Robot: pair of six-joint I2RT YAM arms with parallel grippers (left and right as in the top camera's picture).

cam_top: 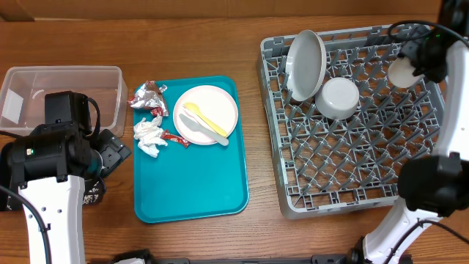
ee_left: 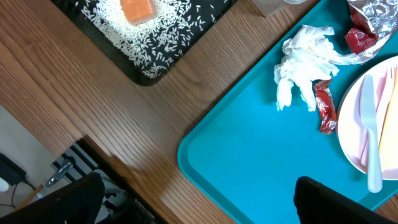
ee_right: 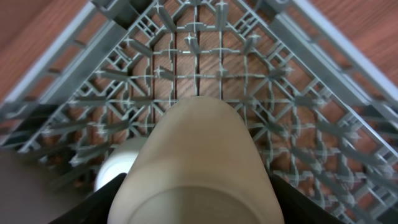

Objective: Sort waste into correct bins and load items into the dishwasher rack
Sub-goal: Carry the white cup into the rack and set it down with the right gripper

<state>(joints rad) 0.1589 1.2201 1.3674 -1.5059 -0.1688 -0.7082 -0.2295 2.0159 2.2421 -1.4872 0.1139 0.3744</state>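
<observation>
My right gripper is shut on a white cup, held over the far right corner of the grey dishwasher rack. In the right wrist view the cup fills the space between both fingers. A pale plate stands on edge in the rack beside an upturned white bowl. My left gripper hangs open above the wood just left of the teal tray. Foil wrapper, napkin, red packet and a plate with a yellow spoon lie on it.
A clear tub stands at the far left. The black tray beside it holds loose rice and an orange cube. Yellow, pink and pale blue cutlery lies on the plate. Bare wood separates the teal tray from the rack.
</observation>
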